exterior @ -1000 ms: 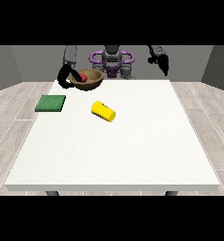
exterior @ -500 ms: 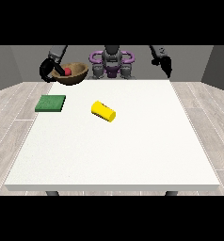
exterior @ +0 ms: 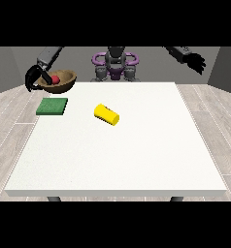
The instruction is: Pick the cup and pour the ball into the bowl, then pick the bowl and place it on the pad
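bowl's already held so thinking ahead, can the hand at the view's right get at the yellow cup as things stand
Probably yes. The hand at the view's right is raised beyond the table's far corner and holds nothing. The yellow cup lies on its side in the open, with nothing between them, though it is a long reach across.

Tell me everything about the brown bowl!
The bowl is round, brown and looks wooden, lighter inside. A small red ball sits in it. It is lifted off the white table, tipped a little towards the camera, near the table's far corner at the view's left. The black hand at the view's left has its fingers curled round the bowl's rim on that side. The green pad lies flat on the table in front of and below it, not touching.
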`<control>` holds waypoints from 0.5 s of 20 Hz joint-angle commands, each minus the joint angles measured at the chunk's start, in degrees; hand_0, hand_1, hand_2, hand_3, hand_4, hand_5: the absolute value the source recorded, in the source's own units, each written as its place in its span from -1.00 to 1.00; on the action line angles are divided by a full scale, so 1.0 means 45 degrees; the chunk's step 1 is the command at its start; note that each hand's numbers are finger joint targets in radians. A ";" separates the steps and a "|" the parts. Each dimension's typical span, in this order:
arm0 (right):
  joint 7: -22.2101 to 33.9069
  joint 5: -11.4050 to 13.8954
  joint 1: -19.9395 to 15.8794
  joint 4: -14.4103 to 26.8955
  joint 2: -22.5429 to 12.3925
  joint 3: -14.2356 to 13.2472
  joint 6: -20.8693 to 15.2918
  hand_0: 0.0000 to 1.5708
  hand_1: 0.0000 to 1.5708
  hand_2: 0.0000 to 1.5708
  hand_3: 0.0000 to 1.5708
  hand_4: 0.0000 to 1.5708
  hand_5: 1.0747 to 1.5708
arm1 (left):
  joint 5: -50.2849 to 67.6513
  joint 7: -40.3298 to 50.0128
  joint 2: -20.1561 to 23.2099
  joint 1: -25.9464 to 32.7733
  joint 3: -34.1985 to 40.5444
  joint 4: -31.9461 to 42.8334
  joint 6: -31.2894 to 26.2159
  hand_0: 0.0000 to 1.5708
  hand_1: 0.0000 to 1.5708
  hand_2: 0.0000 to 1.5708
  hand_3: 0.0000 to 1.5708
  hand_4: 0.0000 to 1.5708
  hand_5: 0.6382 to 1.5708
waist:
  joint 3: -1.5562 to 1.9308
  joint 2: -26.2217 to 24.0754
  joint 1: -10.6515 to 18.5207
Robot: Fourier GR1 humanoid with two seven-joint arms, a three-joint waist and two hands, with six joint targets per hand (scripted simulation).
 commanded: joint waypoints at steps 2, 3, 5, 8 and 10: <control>-0.1030 -0.0235 0.0127 0.0100 0.0029 -0.0547 -0.0494 1.00 1.00 1.00 -1.00 0.04 0.99 | 0.1554 -0.0399 0.2261 -0.0142 0.1863 0.0964 -0.2006 -1.00 -1.00 -1.00 -1.00 0.63 1.00 | -0.0003 0.0748 0.0500; -0.1162 -0.0237 0.0146 -0.0257 -0.0185 -0.0508 -0.0286 1.00 1.00 1.00 -1.00 0.02 0.99 | 0.1795 -0.1354 0.2877 -0.0097 0.2528 0.1847 -0.2512 -1.00 -1.00 -1.00 -1.00 0.63 1.00 | -0.0016 0.1198 0.0125; -0.1266 -0.0472 -0.0557 0.0142 -0.0090 -0.0734 -0.0291 1.00 1.00 1.00 -1.00 0.01 0.98 | 0.1912 -0.1084 0.3189 -0.0959 0.2613 0.2159 -0.2439 -1.00 -1.00 -1.00 -1.00 0.59 1.00 | -0.0002 0.1902 0.0026; -0.1377 -0.0160 -0.0581 0.0424 -0.0197 -0.0648 -0.0657 1.00 1.00 1.00 -1.00 -0.04 0.99 | 0.1745 -0.1147 0.3217 -0.0553 0.2497 0.2512 -0.2534 -1.00 -1.00 -1.00 -1.00 0.54 0.98 | -0.0002 0.1432 0.0069; -0.1600 -0.0590 -0.0553 0.0744 -0.0198 -0.1034 -0.0439 1.00 1.00 1.00 -1.00 -0.13 0.98 | 0.1948 -0.1263 0.3668 -0.0598 0.2869 0.2760 -0.2695 -1.00 -1.00 -1.00 -1.00 0.51 0.97 | -0.0001 0.1565 0.0026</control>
